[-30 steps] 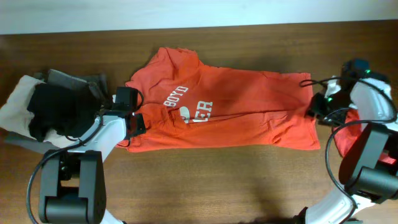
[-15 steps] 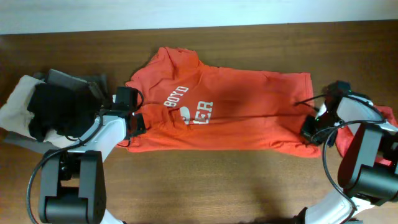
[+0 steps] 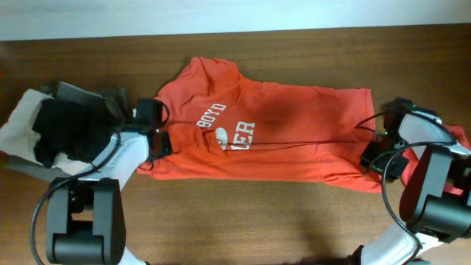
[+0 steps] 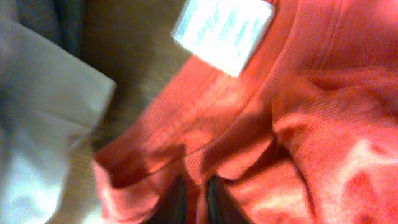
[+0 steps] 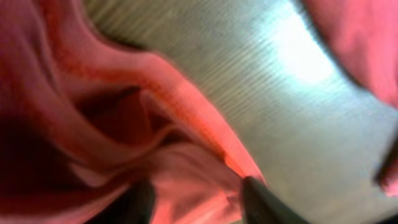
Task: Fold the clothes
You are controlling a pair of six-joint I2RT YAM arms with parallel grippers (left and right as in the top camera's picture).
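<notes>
Left gripper [image 4: 198, 202]: fingers nearly together with a fold of the T-shirt [image 3: 280, 136] collar between them, which looked like a pinch. Right gripper [image 5: 199, 200]: jaws stood apart, hem bunched loosely between them, apparently not clamped. The shirt lay stretched between the two grippers, print up.

My call: both grippers needed to let go of the near edge, then move to the far edge for a straight crease.

Table [image 3: 221, 213] was bare toward the arm bases. Dark-and-beige pile [image 3: 51, 132] sat just outboard of the left gripper and a second red garment [image 3: 461, 141] just outboard of the right, so swings needed to go inward.
</notes>
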